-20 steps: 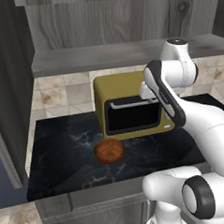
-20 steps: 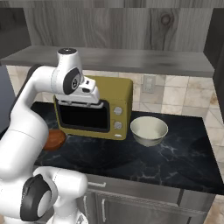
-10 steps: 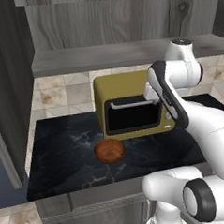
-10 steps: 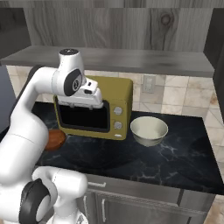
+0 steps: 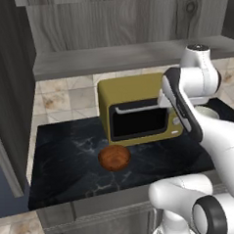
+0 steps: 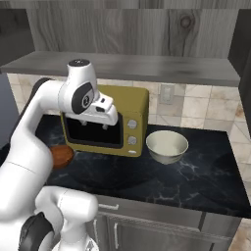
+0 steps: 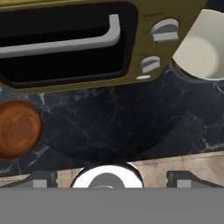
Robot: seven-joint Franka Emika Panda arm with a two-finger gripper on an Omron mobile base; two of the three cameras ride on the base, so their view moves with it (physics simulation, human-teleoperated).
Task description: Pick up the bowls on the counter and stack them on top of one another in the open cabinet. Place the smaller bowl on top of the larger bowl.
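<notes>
Resting on counter [image 6: 206, 176]: cream larger bowl [image 6: 167, 146], reddish-brown smaller bowl [image 5: 114, 158].

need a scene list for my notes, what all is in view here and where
smaller bowl: one, reddish-brown, on the counter in front of the microwave's left end
larger bowl: one, cream, on the counter right of the microwave
microwave: one, yellow with a grey handle, at the back of the counter
counter: one, black with pale veins
open cabinet: one, grey wood, shelf above the microwave, nothing on it
gripper: one, open, hanging in front of the microwave door, holding nothing
</notes>
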